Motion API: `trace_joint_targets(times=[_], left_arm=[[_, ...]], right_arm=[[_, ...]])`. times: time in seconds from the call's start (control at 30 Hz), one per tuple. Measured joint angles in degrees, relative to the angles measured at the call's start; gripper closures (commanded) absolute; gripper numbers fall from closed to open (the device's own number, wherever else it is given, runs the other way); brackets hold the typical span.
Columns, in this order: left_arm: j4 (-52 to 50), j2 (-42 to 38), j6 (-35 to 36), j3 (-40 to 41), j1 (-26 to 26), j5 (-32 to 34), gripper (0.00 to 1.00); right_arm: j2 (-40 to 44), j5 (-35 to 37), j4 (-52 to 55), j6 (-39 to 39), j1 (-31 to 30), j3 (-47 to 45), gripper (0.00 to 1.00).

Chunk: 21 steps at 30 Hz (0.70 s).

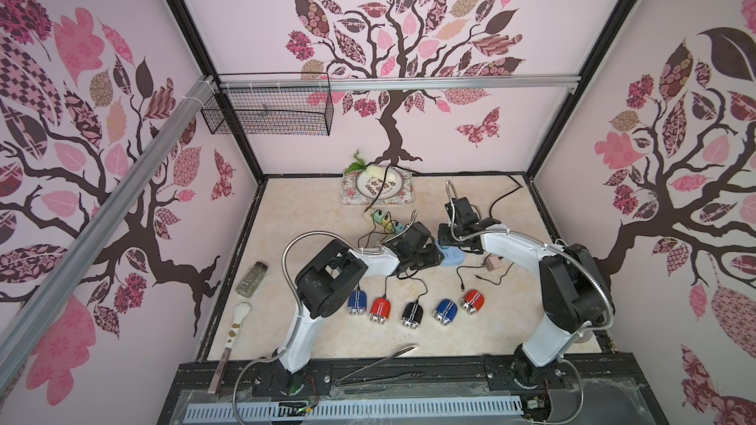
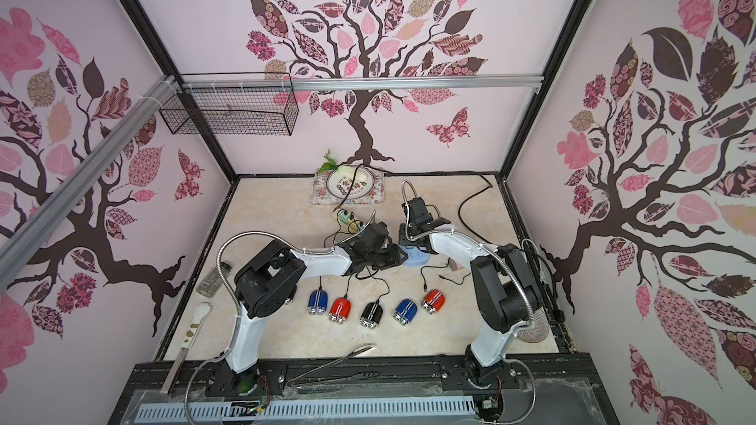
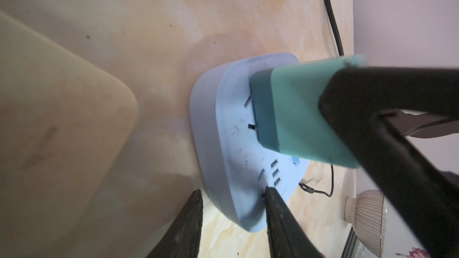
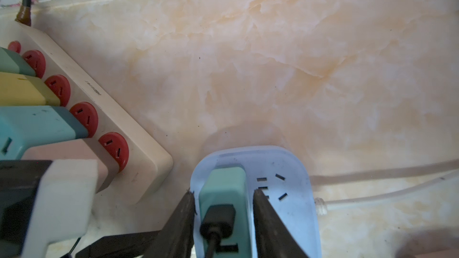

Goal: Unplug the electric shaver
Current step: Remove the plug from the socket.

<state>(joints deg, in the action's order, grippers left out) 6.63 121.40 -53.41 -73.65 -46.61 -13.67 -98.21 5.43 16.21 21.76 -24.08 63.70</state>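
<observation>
Right wrist view: the right gripper point(image 4: 224, 191) straddles the teal charger point(image 4: 224, 179) plugged into the pale blue power strip point(image 4: 288, 167), fingers narrow, a slim gap on each side, not yet clamped; left wrist view: the left gripper point(image 3: 232, 189) stands partly apart across the strip's end, one tip on its face, one beside its wall; in a top view five electric shavers point(image 1: 412, 314) lie in a row on the table point(image 1: 470, 341), nearer the front

teal charger point(image 4: 223, 184), pale blue socket point(image 4: 293, 165)
</observation>
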Motion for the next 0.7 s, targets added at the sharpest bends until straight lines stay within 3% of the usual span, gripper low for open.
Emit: trace_joint_targets(times=[0.4,0.7], left_arm=[[1.68,0.26,-1.62,0.02,0.17,-0.57,0.72],[1.84,0.26,-1.99,0.04,0.2,-0.59,0.72]], right_arm=[[-0.96,1.11,1.62,-0.9,-0.22,0.15,0.66],[-0.96,2.08,2.49,-1.64,-0.2,0.5,0.71]])
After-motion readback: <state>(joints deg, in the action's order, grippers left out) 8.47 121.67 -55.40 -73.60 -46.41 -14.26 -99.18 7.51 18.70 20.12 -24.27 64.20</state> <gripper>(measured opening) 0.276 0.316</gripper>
